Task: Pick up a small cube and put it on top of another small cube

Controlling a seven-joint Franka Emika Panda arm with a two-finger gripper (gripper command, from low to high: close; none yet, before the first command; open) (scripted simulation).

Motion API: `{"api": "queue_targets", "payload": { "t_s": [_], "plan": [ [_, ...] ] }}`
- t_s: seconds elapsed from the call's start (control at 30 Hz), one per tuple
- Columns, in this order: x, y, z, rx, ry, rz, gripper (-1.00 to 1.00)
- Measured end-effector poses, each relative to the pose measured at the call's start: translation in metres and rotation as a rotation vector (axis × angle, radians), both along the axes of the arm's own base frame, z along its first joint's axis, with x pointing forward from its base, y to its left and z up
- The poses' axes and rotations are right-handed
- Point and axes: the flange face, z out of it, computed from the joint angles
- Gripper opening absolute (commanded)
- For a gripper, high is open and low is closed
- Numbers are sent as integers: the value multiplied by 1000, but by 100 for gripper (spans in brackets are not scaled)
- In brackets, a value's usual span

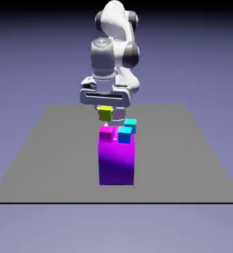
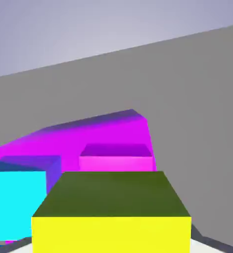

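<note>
End effector [image 1: 105,109] grips yellow cube [image 1: 105,114] just above magenta cube [image 1: 107,133].

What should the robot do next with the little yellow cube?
Probably lower it straight down. The gripper holds the yellow cube just above the pink cube on the purple block, seemingly lined up but apart, beside a cyan cube.

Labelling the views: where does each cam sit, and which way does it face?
Exterior view: fixed, across the table and above, facing the arm; whole arm and gripper show.
Hand view: on the hand, looking along the gripper; fingers partly hidden by the held yellow cube.
Shared: yellow cube, magenta cube, one cyan cube, purple block.
</note>
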Motion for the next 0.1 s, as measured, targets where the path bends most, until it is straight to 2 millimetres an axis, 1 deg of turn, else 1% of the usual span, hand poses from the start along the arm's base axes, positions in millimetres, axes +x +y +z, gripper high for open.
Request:
{"api": "queue_targets", "payload": {
  "t_s": [0.03, 0.1],
  "plan": [
    [-1, 0, -5, 0, 0, 0, 100],
    [-1, 0, -5, -3, 0, 0, 100]
  ]
}}
